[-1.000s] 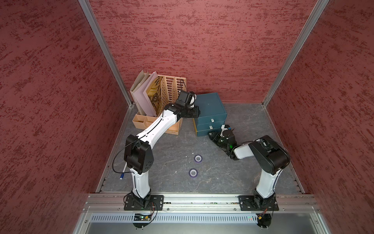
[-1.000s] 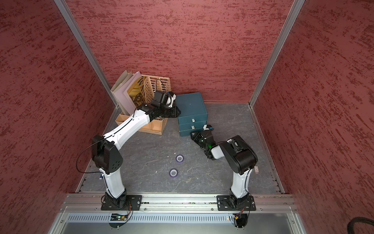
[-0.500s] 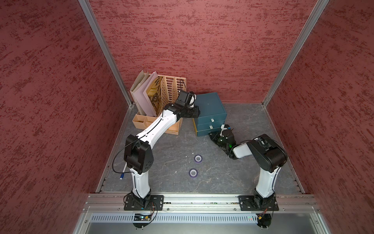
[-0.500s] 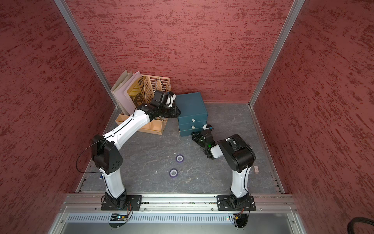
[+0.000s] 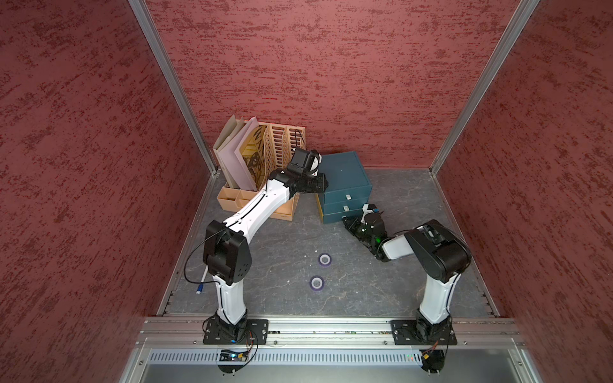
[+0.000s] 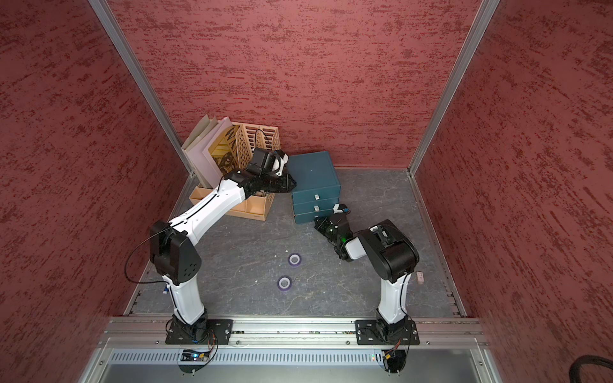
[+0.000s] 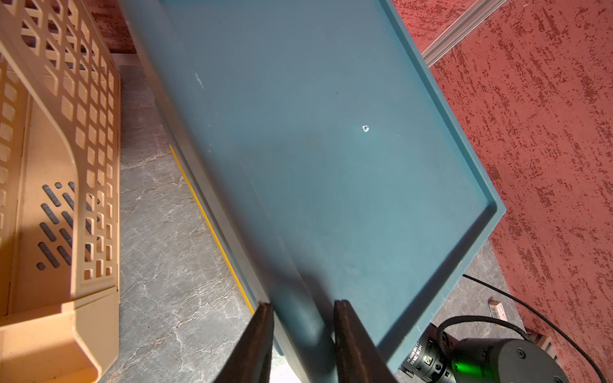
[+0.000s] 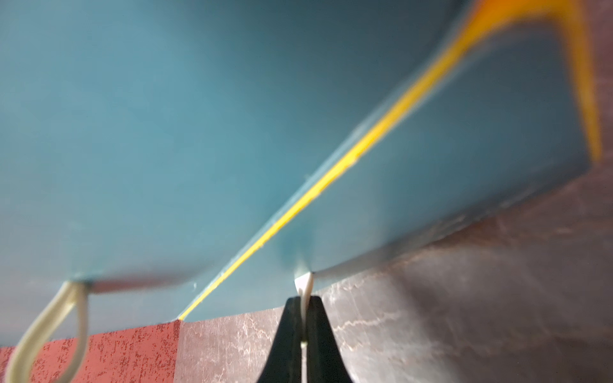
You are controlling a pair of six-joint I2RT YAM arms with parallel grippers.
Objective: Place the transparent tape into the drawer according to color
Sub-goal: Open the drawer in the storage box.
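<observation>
The drawer (image 5: pixel 345 180) is a dark teal chest of three at the back, seen in both top views (image 6: pixel 313 175). My left gripper (image 7: pixel 302 303) is shut on the chest's upper left edge (image 5: pixel 323 182), one finger on each side of the rim. My right gripper (image 8: pixel 303 300) lies low on the floor at the chest's front (image 5: pixel 346 219). It is shut on the bottom drawer's small white pull (image 8: pixel 304 282). All three drawers look closed. Two purple rolls of transparent tape (image 5: pixel 325 259) (image 5: pixel 316 283) lie flat on the grey floor in front, away from both grippers.
A tan slotted file organizer (image 5: pixel 282 146) with folders stands left of the chest, under my left arm. A small tag (image 6: pixel 420 277) lies near the right wall. Red walls close in on three sides. A metal rail (image 5: pixel 331 326) runs along the front.
My right gripper has closed from partly open onto the bottom drawer's pull, and its arm has edged slightly toward the chest. The left arm and the tape rolls have not moved.
</observation>
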